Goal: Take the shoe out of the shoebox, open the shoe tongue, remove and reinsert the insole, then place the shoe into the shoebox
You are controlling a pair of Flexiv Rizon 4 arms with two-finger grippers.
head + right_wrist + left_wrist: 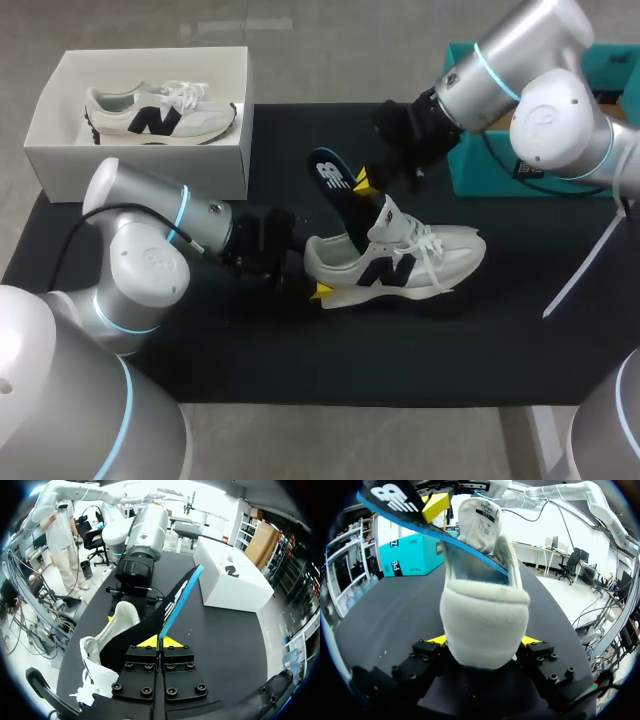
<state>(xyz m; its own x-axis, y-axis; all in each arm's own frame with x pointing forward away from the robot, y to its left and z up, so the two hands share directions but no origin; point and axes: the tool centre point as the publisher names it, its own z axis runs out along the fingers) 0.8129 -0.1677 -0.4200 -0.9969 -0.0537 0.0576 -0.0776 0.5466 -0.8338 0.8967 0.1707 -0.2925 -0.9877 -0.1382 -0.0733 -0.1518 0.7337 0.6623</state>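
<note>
A white shoe (400,262) with a dark logo lies on its sole on the black mat, toe pointing right. My left gripper (315,278) is shut on the shoe's heel (485,620), one yellow tip pressing on each side. A black insole with a blue underside (335,185) slants up out of the shoe's opening, its lower end still inside. My right gripper (365,183) is shut on the insole's raised end (175,605). In the right wrist view the shoe (107,645) sits beside that gripper (161,641).
The white shoebox (140,165) stands at the back left with a second white shoe (160,112) inside it. A teal box (500,170) stands at the back right behind my right arm. The black mat (450,340) is bare in front of the shoe.
</note>
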